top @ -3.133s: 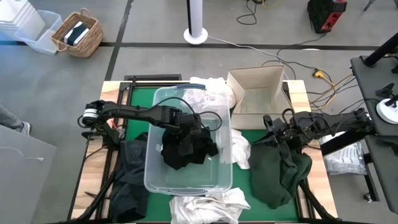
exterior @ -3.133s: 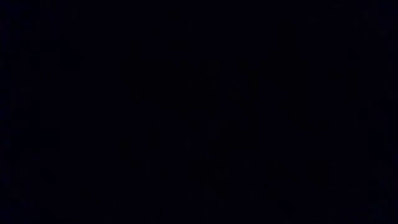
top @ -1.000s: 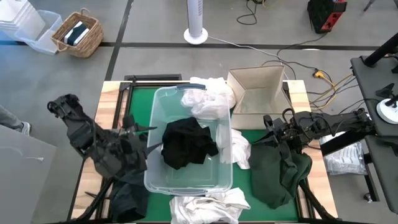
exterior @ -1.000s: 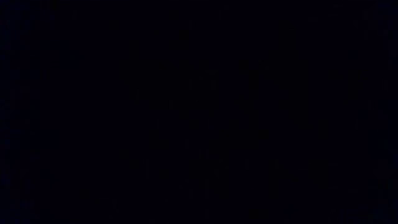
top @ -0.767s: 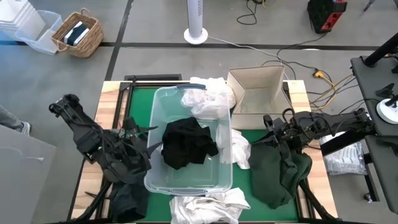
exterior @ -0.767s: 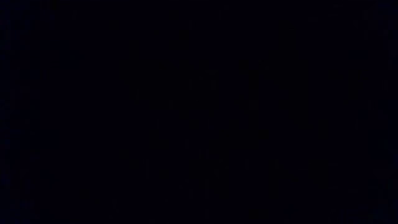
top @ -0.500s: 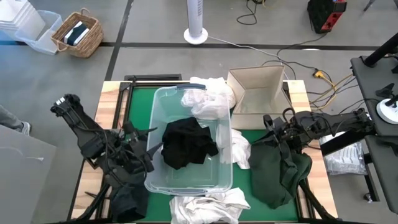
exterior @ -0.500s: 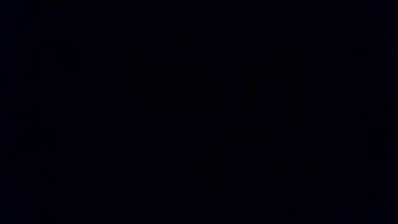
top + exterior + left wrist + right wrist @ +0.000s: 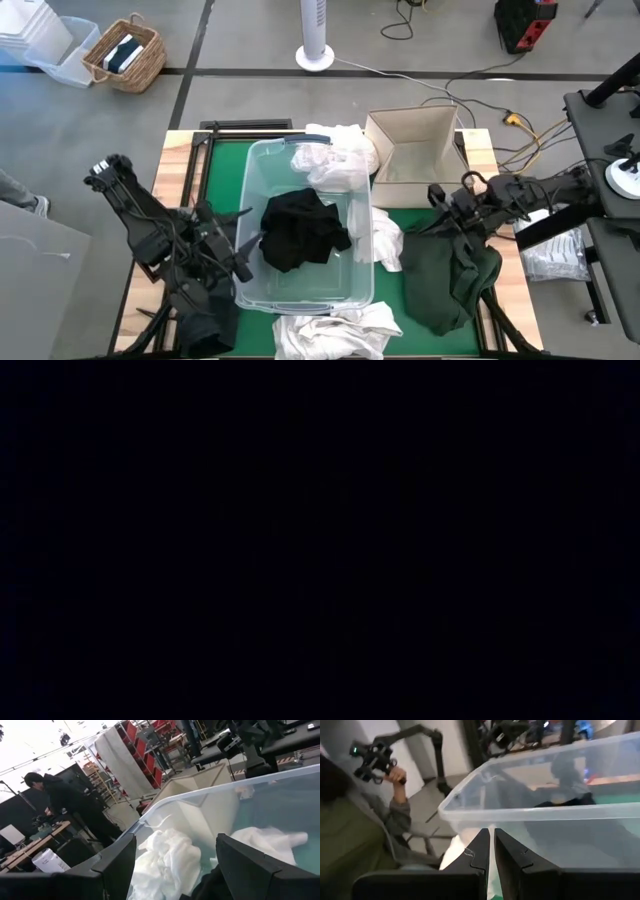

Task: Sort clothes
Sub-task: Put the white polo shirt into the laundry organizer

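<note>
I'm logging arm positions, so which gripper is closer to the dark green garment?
Right. The right gripper sits at the dark green garment's upper edge; the left gripper is across the clear tub.

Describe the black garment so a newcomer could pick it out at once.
Find the clear plastic tub in the middle of the green table mat. The black garment lies crumpled inside it, the only dark piece in the tub, with white clothes heaped at the tub's far end.
</note>
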